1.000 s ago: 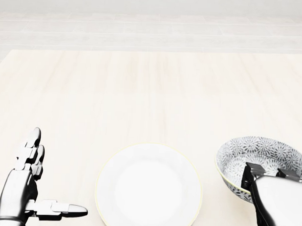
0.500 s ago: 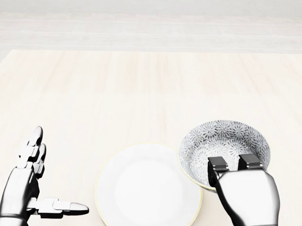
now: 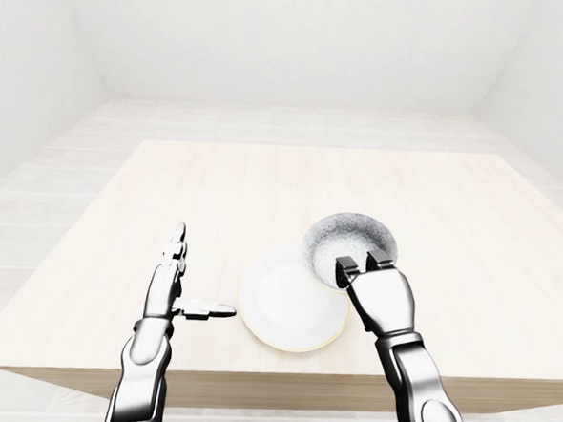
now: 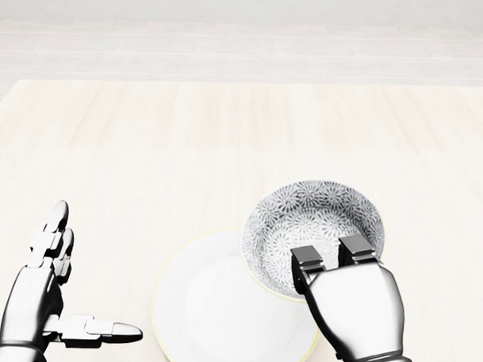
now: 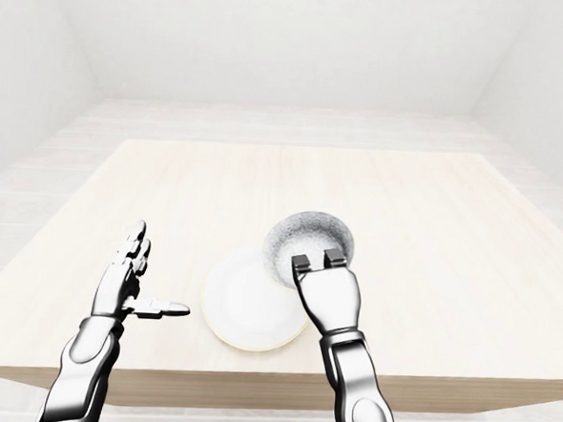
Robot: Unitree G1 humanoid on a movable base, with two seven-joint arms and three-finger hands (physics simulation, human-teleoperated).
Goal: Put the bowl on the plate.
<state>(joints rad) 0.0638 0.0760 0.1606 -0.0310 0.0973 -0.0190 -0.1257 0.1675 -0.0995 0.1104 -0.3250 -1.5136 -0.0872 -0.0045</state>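
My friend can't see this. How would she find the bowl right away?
Look at the big pale wooden table, then at its near edge, where a plain white plate lies. The bowl is held over the plate's right rim by the robot's right hand. It alone has a grey flowery pattern inside.

Bowl in my right robot hand: grey-white floral print, pale yellowish rim. Plate plain white. Worktop pale wood grain. Both my robot hands silver, black joints.
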